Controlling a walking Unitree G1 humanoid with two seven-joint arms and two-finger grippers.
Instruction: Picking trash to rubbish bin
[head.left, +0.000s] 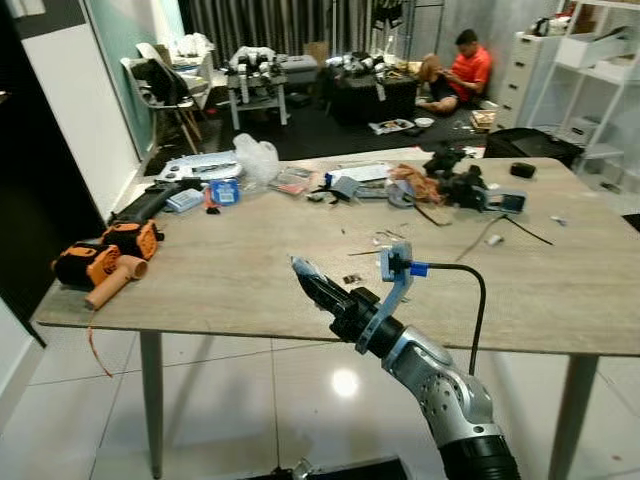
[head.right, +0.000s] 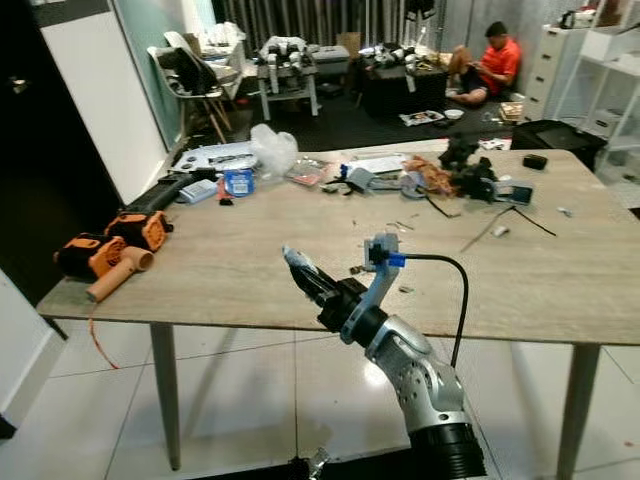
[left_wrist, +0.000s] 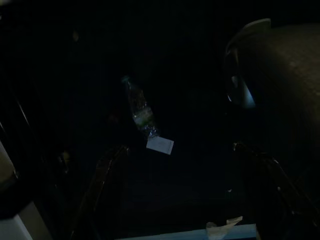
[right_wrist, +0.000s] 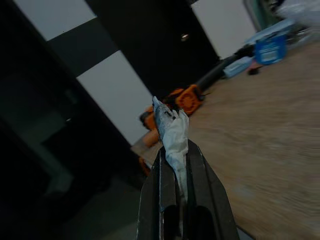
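Trash, a crumpled scrap of pale wrapper (right_wrist: 172, 135), is pinched between the two black fingers of the right gripper (head.left: 312, 281), which are closed tight on it, its end poking out past the fingertips. The gripper is held above the near edge of the wooden table (head.left: 250, 275), pointing toward the robot's left. An orange and black power tool (head.left: 105, 260) is seen on the table's left end, near the corner. Further back, a blue tub (head.left: 224, 191), a clear plastic bag (head.left: 257, 158) and a tangle of black parts and cables (head.left: 460, 185) are spread along the far side. Beyond the table, a person in a red shirt (head.left: 462, 72) is seated on the floor. The left wrist view is very dark; a clear bottle (left_wrist: 141, 111) is faintly made out there, and the state of the left gripper cannot be told.
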